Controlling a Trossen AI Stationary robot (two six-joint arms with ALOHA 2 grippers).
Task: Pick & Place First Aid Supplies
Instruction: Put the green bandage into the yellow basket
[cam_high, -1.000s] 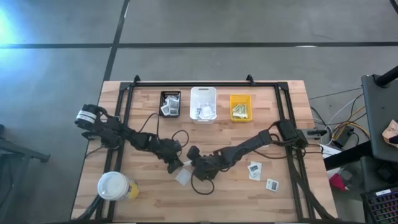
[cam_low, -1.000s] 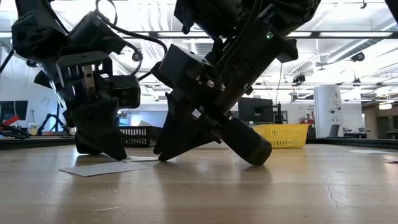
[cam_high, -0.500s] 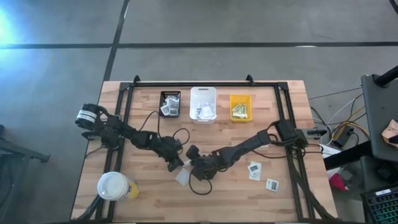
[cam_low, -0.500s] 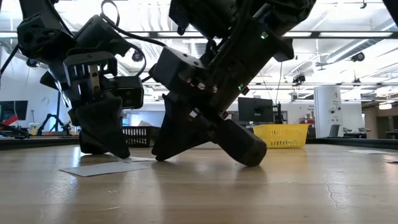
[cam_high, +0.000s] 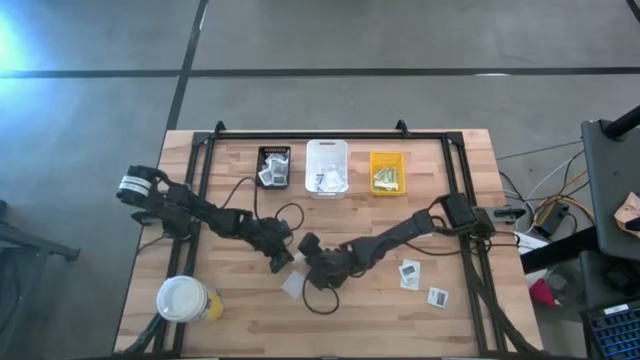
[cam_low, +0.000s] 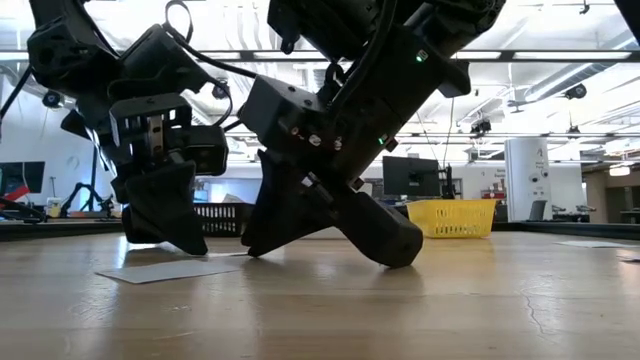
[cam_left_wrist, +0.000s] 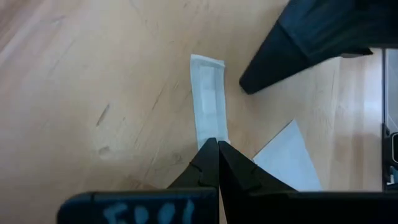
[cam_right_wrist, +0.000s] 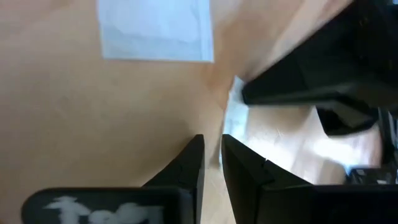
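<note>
At the table's near left corner stands a white-lidded cup (cam_high: 180, 298). The left gripper (cam_high: 281, 262) is down at the table's middle, fingers clenched together, their tips pressing on the near end of a narrow pale strip packet (cam_left_wrist: 209, 119) lying flat on the wood. Just beside it lies a larger white square packet (cam_high: 293, 285), flat and untouched. The right gripper (cam_high: 312, 272) crowds in from the other side, tips at the table close to the strip, fingers a narrow slit apart with nothing visibly between them; the 2 grippers nearly touch. Right of them, 2 small printed square packets (cam_high: 410, 273) (cam_high: 437, 296) lie apart, one on a larger pale square packet, the other on the bare wood. Along the far edge sit 3 bins: black (cam_high: 273, 166), white (cam_high: 327, 166), yellow (cam_high: 387, 172), each with packets inside.
</note>
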